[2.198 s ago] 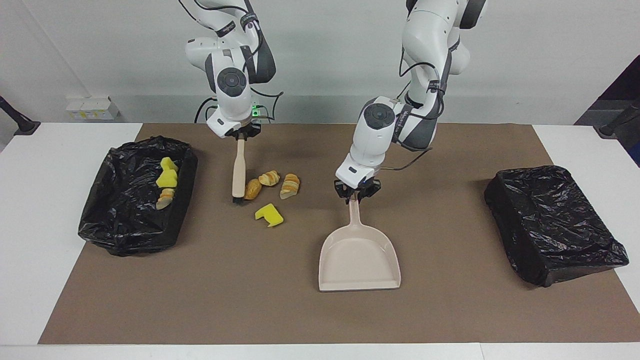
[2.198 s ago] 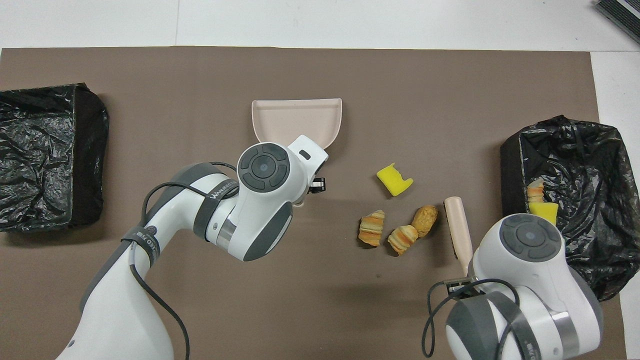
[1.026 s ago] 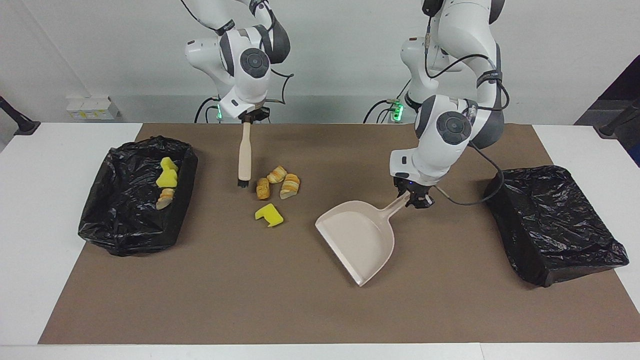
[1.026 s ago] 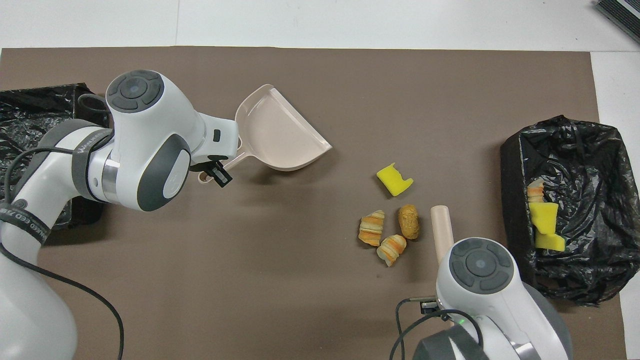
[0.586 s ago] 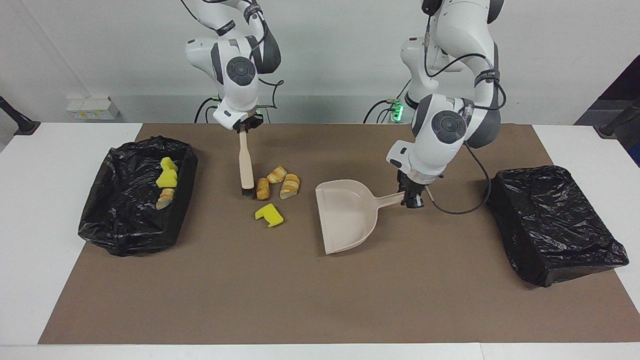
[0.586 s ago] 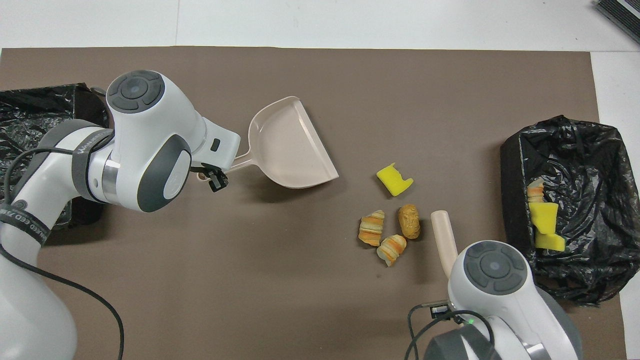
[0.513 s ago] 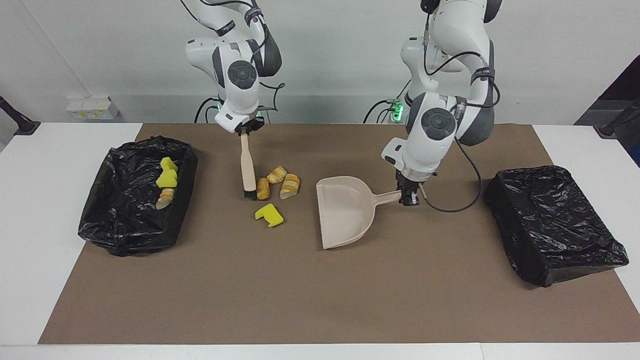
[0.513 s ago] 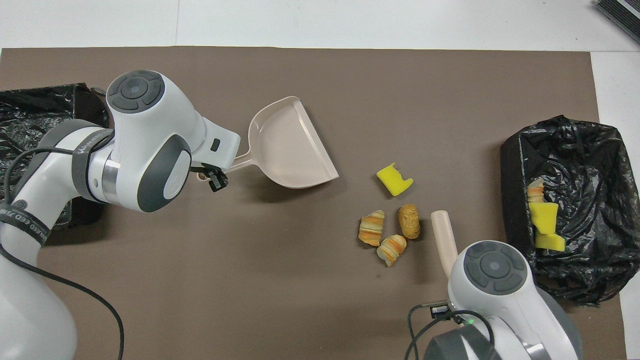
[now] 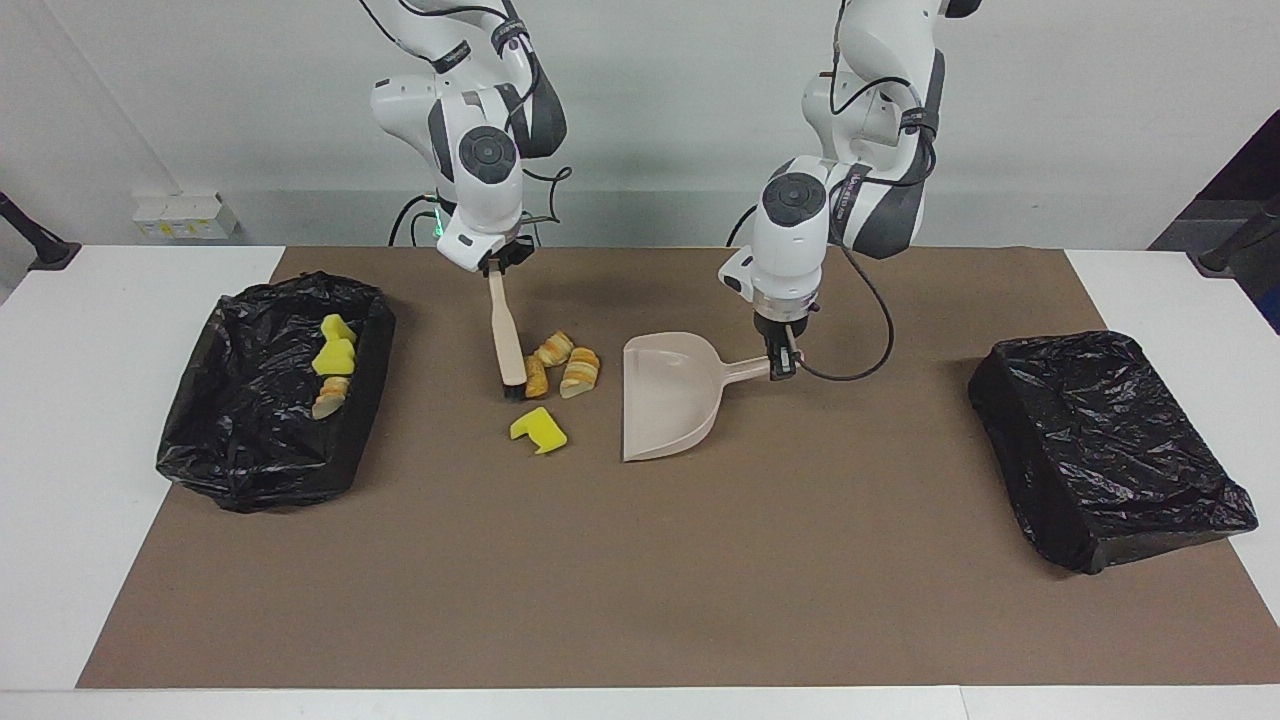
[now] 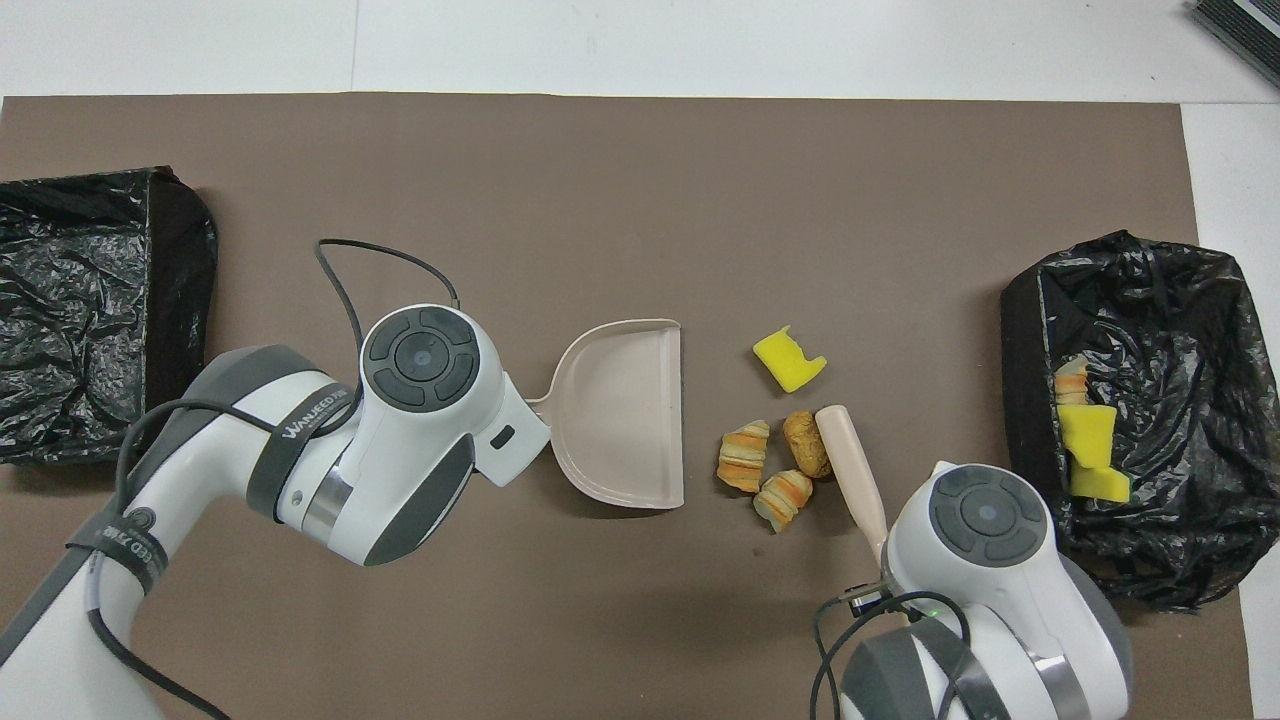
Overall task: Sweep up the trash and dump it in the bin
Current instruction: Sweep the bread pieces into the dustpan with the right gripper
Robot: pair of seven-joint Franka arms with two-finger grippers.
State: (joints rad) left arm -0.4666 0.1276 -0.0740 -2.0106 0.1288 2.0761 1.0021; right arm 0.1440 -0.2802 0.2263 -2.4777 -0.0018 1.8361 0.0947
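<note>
Three golden-brown bread pieces and a yellow sponge chunk lie on the brown mat. My right gripper is shut on the handle of the beige brush, whose black bristles touch one bread piece. My left gripper is shut on the handle of the beige dustpan. The pan lies flat beside the trash, its mouth turned toward it. The open black-lined bin at the right arm's end holds sponge chunks and bread.
A second black-bagged box sits at the left arm's end of the mat. A black cable loops from the left wrist. White table borders the mat on three sides.
The left arm carried the dustpan toward the trash and turned its mouth to face it. The right gripper's brush swung in against a bread piece and nudged it toward the pan.
</note>
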